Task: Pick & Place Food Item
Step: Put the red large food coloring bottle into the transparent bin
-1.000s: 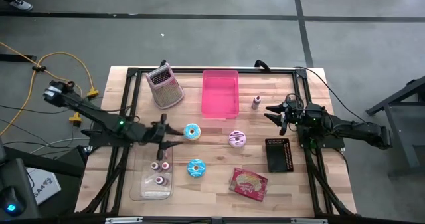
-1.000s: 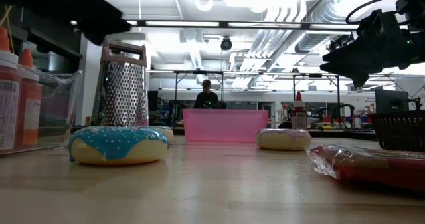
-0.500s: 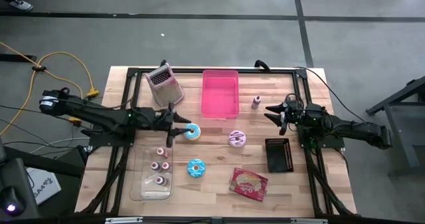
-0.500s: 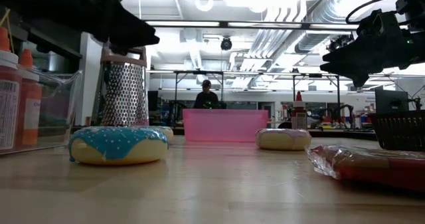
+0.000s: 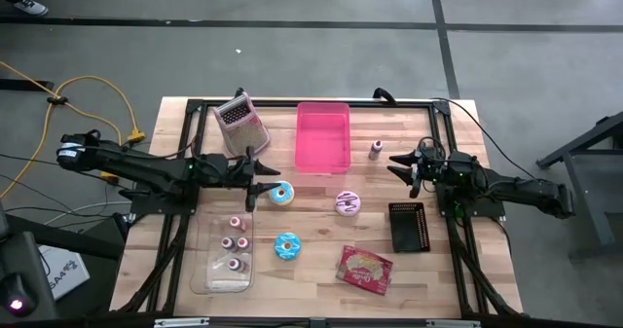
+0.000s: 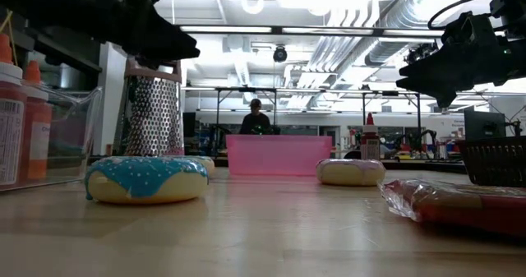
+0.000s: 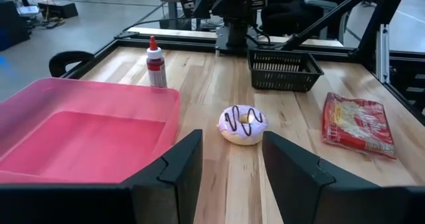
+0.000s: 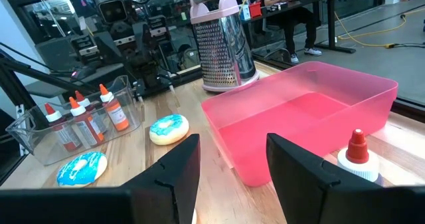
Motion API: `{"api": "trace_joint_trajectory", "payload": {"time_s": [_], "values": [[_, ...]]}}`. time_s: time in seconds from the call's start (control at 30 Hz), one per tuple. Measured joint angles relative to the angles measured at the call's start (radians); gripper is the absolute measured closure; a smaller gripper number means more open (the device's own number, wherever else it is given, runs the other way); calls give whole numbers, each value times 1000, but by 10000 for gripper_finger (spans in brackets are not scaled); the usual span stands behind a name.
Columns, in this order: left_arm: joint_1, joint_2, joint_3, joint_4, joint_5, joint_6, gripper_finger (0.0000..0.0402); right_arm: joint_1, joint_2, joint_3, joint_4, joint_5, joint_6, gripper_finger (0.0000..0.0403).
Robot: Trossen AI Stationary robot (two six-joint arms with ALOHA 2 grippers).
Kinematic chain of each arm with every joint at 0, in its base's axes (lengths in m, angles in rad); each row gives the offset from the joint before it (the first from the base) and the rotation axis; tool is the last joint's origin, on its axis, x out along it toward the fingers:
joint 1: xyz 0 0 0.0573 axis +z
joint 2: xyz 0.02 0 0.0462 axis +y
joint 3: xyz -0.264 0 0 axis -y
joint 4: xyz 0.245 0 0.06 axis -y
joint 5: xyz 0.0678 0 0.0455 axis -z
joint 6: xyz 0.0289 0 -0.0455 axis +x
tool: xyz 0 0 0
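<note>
Three doughnuts lie flat on the wooden table: a blue-iced one (image 5: 282, 194) near the pink bin (image 5: 322, 136), a second blue one (image 5: 287, 246) nearer the front, and a purple-striped one (image 5: 348, 203). A red snack packet (image 5: 365, 269) lies at the front right. My left gripper (image 5: 261, 183) hovers open, pointing roughly level, just left of the first blue doughnut; its wrist view looks past the open fingers (image 7: 232, 164) at the purple doughnut (image 7: 243, 124). My right gripper (image 5: 399, 163) waits open at the right, above the table.
A metal grater (image 5: 241, 126) stands at the far left. A clear tray (image 5: 209, 270) of small bottles lies at the front left. A black mesh basket (image 5: 409, 227) and a small red-capped bottle (image 5: 375, 151) are on the right. A person sits beyond the table (image 6: 256, 117).
My left gripper has swung from above the clear tray toward the table's far edge and a little to the right, ending beside the blue doughnut near the pink bin. Its fingers have stayed open. Nothing on the table has moved.
</note>
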Motion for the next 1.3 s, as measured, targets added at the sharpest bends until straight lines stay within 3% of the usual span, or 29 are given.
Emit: {"api": "trace_joint_trajectory", "payload": {"time_s": [0.97, 1.3], "values": [[0, 0, 0, 0, -3, -2, 250, 0, 0, 0, 4, 1, 27, 243], [0, 0, 0, 0, -3, -2, 250, 0, 0, 1, 124, -6, 9, 243]]}}
